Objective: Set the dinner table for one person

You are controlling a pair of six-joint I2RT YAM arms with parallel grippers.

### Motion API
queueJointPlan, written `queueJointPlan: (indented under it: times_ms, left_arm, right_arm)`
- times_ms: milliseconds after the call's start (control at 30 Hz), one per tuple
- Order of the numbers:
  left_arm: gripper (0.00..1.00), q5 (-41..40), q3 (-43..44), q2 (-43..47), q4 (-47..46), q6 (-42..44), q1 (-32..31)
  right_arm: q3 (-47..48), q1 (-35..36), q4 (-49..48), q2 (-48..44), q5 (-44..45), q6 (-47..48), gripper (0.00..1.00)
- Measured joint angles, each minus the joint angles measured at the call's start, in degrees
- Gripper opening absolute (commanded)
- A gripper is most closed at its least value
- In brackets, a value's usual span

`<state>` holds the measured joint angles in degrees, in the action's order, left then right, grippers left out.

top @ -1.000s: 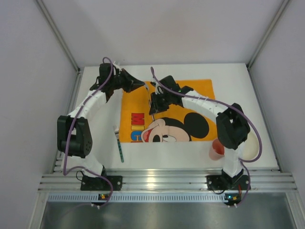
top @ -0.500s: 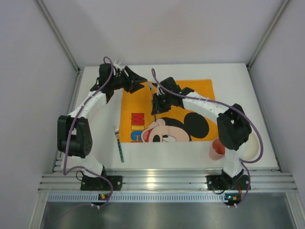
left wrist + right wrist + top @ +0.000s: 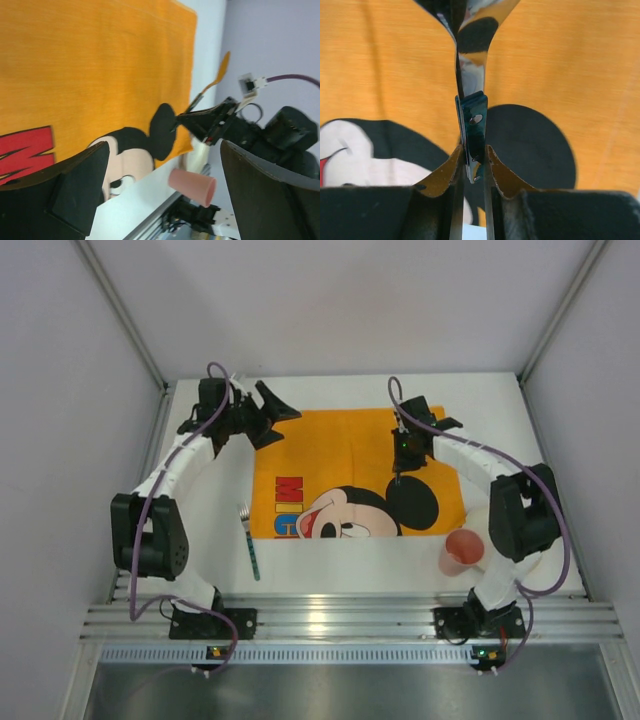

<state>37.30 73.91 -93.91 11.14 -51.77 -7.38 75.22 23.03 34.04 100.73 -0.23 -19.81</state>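
Note:
The dinner table (image 3: 330, 570) is a plain white top. An orange Mickey Mouse placemat (image 3: 350, 440) lies flat on it. My left gripper (image 3: 280, 425) hovers at the mat's far left corner, open and empty (image 3: 165, 170). My right gripper (image 3: 405, 452) hangs over the mat's right half, shut (image 3: 472, 150) on a metal utensil (image 3: 470, 75) with a dark green handle. The utensil (image 3: 215, 82) stands clear of the cloth, above Mickey's black ear. A green-handled fork (image 3: 250, 540) lies left of the mat.
A pink cup (image 3: 458, 552) stands at the near right, off the mat, also visible between my left fingers as the cup (image 3: 192, 186). A white plate (image 3: 478, 523) beside it is mostly hidden by my right arm. Grey walls close in on three sides.
My left gripper has opened wide and drawn back to the left. My right arm has carried the utensil from the mat's far middle over to its right half.

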Motion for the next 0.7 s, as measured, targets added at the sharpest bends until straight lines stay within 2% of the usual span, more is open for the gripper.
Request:
queueJointPlan:
  times_ms: [233, 467, 533, 567, 600, 700]
  left_arm:
    - [0.95, -13.2, -1.1, 4.5, 16.4, 12.9, 0.8]
    - [0.93, -25.1, -8.8, 7.3, 27.1, 19.0, 0.7]
    - [0.92, -27.3, -10.6, 8.2, 28.8, 19.7, 0.7]
    - [0.91, -28.4, -11.5, 8.7, 29.5, 20.0, 0.7]
    - [0.91, -29.3, -12.2, 9.0, 30.1, 20.3, 0.7]
    - [0.85, -31.4, -14.1, 9.9, 31.3, 20.7, 0.7]
  right_arm:
    - [0.5, -2.2, 6.6, 1.6, 11.1, 3.5, 0.0]
    - [0.7, -3.0, 9.7, 6.5, 17.4, 4.7, 0.0]
    - [0.7, -3.3, 10.2, 7.6, 18.5, 4.8, 0.1]
    - [0.7, -3.5, 10.4, 8.3, 18.9, 4.7, 0.2]
    - [0.7, -3.7, 10.6, 8.8, 19.3, 4.7, 0.4]
    - [1.0, -3.8, 11.4, 9.6, 20.7, 4.6, 0.7]
